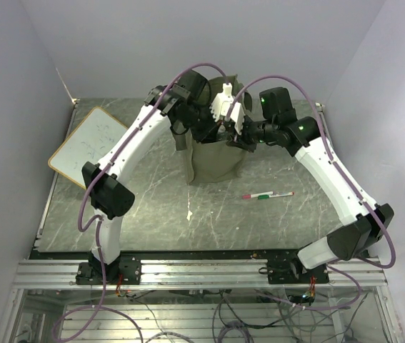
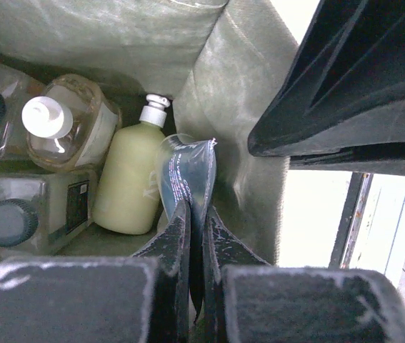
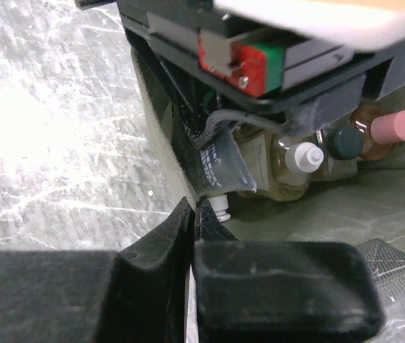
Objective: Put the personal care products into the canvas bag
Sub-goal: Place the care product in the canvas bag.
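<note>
Slumping slightly, the canvas bag shows from above as a boxy olive-green tote of matte woven cloth on a grey-green, marble-veined desk. The left arm and right arm, white-shelled with black joints, reach to the bag's open mouth from either side. A wood-framed whiteboard lies well to the left of the bag. Two slim pens, one red and white, one green and white, lie near its near right corner.

The left wrist view looks down into the bag. The left jaws are clenched on the flat crimped end of the grey tube, a soft, glossy tube with white print that hangs close to a side wall of the bag. Beside it on the bag's floor lie a rounded yellow-green bottle with a white cap, an amber square bottle of clear plastic, and a clear square bottle with a dark ribbed cap.

In the right wrist view, the right jaws are pressed almost together at the bag's rim. The cloth edge runs into the slit between the black fingers, which look pinched on it. Inside the bag, the tube hangs cap-down under the left jaws, with white, dark and pink bottle caps beyond it.
</note>
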